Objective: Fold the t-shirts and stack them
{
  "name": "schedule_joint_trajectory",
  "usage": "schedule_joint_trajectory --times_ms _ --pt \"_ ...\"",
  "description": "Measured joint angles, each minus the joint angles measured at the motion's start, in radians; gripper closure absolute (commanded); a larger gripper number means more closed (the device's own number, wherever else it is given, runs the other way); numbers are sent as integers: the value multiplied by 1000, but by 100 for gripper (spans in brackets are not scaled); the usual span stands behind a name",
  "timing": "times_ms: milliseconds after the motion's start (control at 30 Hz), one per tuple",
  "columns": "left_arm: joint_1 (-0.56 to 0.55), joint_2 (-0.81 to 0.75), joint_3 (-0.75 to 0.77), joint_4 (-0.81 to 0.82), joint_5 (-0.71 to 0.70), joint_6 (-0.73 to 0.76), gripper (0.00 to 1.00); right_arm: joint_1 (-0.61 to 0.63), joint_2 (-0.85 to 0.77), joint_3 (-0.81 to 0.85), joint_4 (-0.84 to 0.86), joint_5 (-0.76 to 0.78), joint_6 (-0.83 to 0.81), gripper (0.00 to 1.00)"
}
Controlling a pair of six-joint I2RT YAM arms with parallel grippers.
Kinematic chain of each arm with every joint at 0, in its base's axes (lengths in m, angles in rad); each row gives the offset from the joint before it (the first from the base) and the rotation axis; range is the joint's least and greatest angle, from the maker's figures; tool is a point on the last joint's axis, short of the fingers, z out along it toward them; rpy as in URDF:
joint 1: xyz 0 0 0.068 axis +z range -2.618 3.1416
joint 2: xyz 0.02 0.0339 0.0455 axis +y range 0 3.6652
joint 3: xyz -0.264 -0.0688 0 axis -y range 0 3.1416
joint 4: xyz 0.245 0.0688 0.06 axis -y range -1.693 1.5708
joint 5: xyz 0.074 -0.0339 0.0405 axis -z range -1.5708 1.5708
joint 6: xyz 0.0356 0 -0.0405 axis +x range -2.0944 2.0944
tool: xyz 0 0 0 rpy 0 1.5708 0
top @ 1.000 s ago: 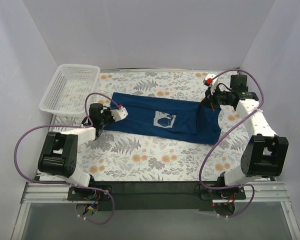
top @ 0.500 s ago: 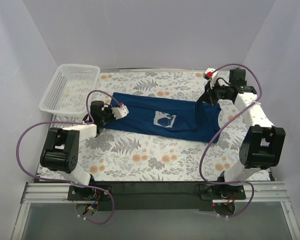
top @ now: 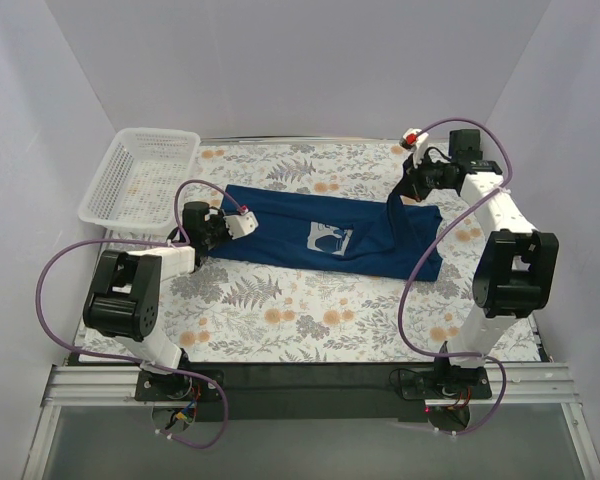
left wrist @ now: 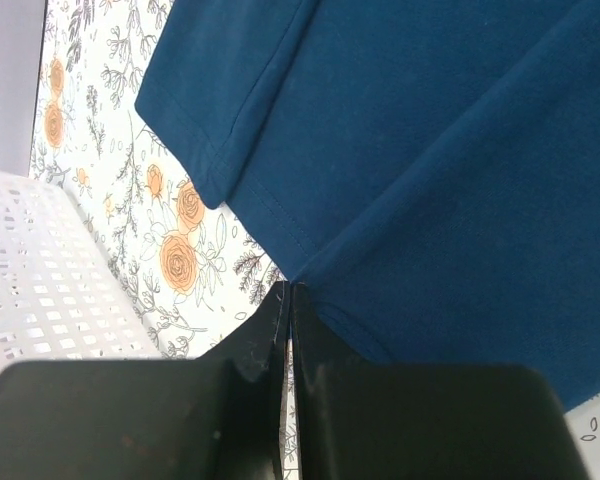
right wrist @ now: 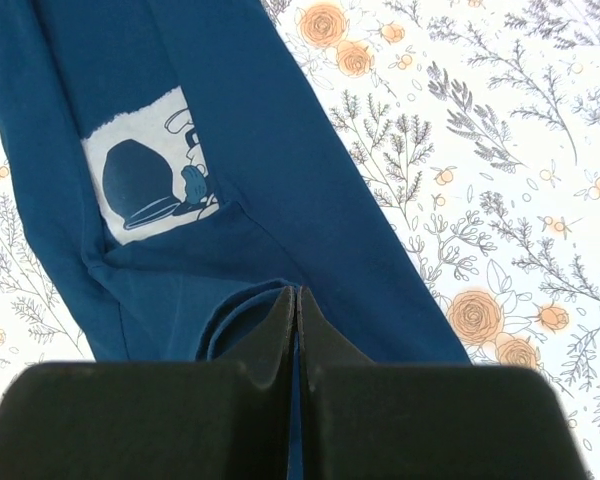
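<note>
A dark navy t-shirt (top: 300, 225) with a pale chest graphic (top: 327, 240) lies folded lengthwise across the floral table. My left gripper (top: 220, 232) is shut on the shirt's left edge; in the left wrist view the closed fingertips (left wrist: 288, 292) pinch a corner of the navy cloth (left wrist: 430, 150). My right gripper (top: 400, 193) is shut on the shirt's right end and holds it raised, the cloth draping down from it. In the right wrist view the closed gripper (right wrist: 296, 292) holds a rolled fold of cloth (right wrist: 250, 140), with the graphic (right wrist: 145, 175) beyond it.
A white lattice basket (top: 102, 200) stands at the back left, close to the left arm; it also shows in the left wrist view (left wrist: 40, 290). White walls enclose the table on three sides. Purple cables loop off both arms.
My right gripper has moved back with the shirt's right end, still holding it off the table. My left gripper has shifted only slightly, still holding the left edge.
</note>
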Motion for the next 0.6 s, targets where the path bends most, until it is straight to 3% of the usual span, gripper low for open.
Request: schedule_joint_trajectory --times_ms 600 --pt "0 16 8 5 -11 0 100 38 109 64 27 55 73 99"
